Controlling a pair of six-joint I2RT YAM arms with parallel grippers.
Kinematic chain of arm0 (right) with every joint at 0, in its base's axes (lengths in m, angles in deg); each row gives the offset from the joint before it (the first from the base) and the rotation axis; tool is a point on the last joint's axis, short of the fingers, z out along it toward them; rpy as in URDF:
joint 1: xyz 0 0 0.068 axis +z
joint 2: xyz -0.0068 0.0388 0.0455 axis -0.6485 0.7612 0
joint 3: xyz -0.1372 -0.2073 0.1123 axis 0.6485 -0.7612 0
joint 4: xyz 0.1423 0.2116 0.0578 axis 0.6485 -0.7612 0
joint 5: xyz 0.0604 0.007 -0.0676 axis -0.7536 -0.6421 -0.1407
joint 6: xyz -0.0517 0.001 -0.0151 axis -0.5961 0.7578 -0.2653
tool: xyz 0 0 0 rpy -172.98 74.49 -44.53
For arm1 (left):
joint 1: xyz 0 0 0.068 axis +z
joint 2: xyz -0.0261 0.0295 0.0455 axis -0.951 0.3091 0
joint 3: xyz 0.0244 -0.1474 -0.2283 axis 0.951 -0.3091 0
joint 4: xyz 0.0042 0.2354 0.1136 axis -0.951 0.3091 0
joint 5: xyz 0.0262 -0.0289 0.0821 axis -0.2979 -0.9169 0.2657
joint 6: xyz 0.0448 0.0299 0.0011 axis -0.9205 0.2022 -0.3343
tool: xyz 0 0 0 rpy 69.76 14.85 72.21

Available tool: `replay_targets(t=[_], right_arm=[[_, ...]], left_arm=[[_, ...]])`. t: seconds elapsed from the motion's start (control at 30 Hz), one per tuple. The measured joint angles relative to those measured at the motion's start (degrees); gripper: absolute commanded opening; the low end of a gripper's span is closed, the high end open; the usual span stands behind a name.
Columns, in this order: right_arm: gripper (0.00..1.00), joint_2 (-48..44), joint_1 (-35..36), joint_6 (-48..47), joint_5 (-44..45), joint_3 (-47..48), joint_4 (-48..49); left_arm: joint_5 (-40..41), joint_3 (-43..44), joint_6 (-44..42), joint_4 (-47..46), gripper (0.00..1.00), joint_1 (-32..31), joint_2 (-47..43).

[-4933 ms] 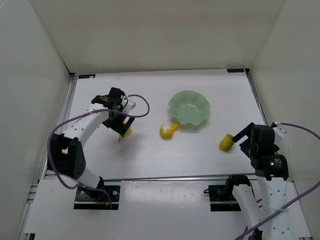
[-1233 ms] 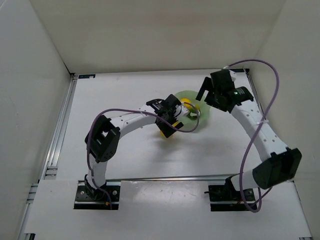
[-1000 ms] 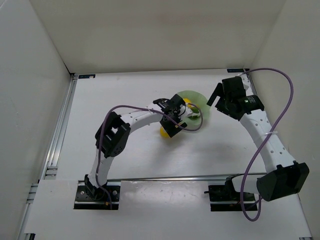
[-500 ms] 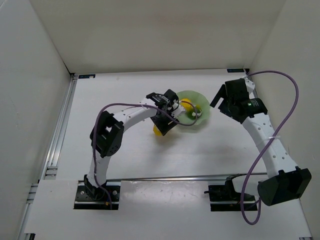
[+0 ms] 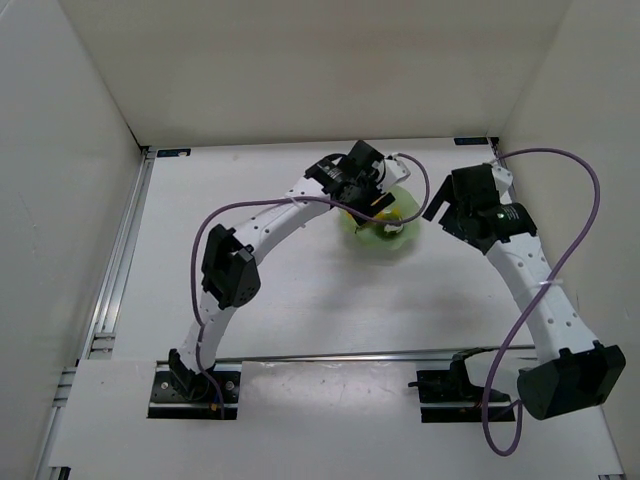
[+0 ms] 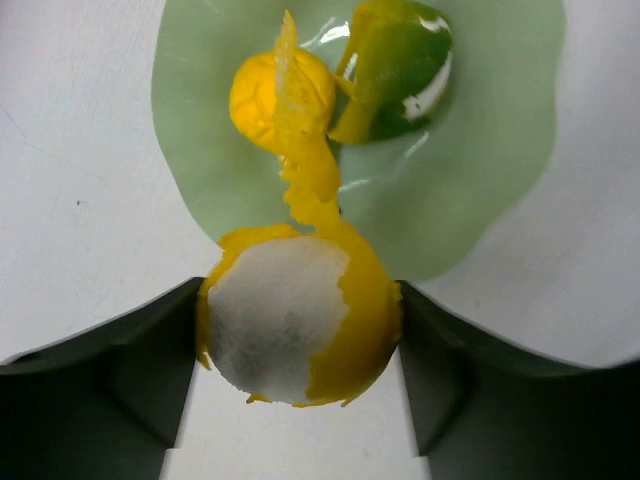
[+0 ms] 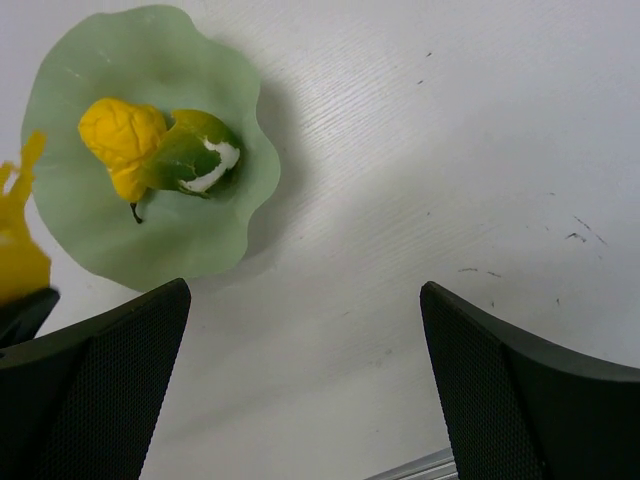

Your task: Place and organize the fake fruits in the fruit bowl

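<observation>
- The left arm [image 5: 270, 215] reaches far and to the right across the bench [image 5: 255, 313], up to the fruit bowl [image 5: 392, 236].
- The pale green bowl with its wavy rim sits on the far half of the bench, a little right of the middle.
- The left jaws are closed partway on the yellow-and-white piece [image 6: 300, 330], with one finger pressed against each side of it.
- The piece's white flesh faces the wrist camera, and a ragged yellow peel strip [image 6: 300, 150] sticks out from it over the bowl.
- The held piece hangs at the bowl's left rim, partly over the green bowl and partly over the bench.
- Inside the bowl lie the yellow pear shape [image 6: 262, 100] and the yellow-green oval [image 6: 395, 70]. They touch each other, and the oval has a white patch.
- The right arm [image 5: 520, 270] holds its wrist near the right side of the bowl.
- The right jaws stand wide open with nothing between them, over bare bench.
</observation>
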Motion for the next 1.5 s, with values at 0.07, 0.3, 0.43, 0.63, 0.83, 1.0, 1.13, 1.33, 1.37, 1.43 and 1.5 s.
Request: replay_targets(t=[0.07, 0.3, 0.43, 0.63, 0.83, 1.0, 1.13, 1.33, 1.37, 1.43, 1.5], right_arm=[[1.0, -1.84, -0.22, 0.02, 0.63, -0.66, -0.11], [1.0, -8.04, -0.37, 0.63, 2.75, -2.62, -1.7], [1.0, -10.34, -0.48, 1.42, 3.74, -3.91, -2.25], [1.0, -10.51, -0.94, 1.46, 3.89, -5.97, -4.39], [1.0, -6.95, -6.19, 1.6, 0.7, -14.75, -4.5], [1.0, -3.82, -14.12, 1.38, -4.81, -20.28, -4.59], [1.0, -4.11, -14.56, 0.48, -6.29, -20.15, -4.07], [1.0, -4.63, -14.56, -1.75, -7.58, -18.45, -3.39], [1.0, -4.85, -14.56, -1.88, -7.91, -18.45, -3.21], [1.0, -5.27, -14.56, -2.1, -8.5, -18.47, -2.91], [1.0, -5.7, -14.56, -2.27, -9.09, -18.53, -2.54]], left_arm=[[1.16, 2.51, -0.02, -1.46, 1.0, -0.04, 2.95], [8.94, 3.72, 0.9, -2.99, 1.0, -0.17, 5.03], [13.4, 0.07, 2.01, -3.82, 1.0, 0.87, -0.81], [16.81, -19.19, 3.61, -6.08, 1.0, 13.55, -23.32], [21.44, -43.95, 4.33, -7.13, 1.0, 33.53, -43.43], [22.47, -64.02, 4.35, -5.35, 1.0, 46.86, -57.18], [24.87, -75.95, 4.9, -4.74, 1.0, 58.95, -65.29], [24.11, -86.58, 6.67, -2.75, 1.0, 65.24, -71.76], [23.65, -87.58, 7.04, -2.6, 1.0, 65.48, -72.41], [22.91, -88.76, 7.41, -2.12, 1.0, 66.07, -73.07], [22.1, -88.91, 7.61, -1.77, 1.0, 67.52, -73.11]])
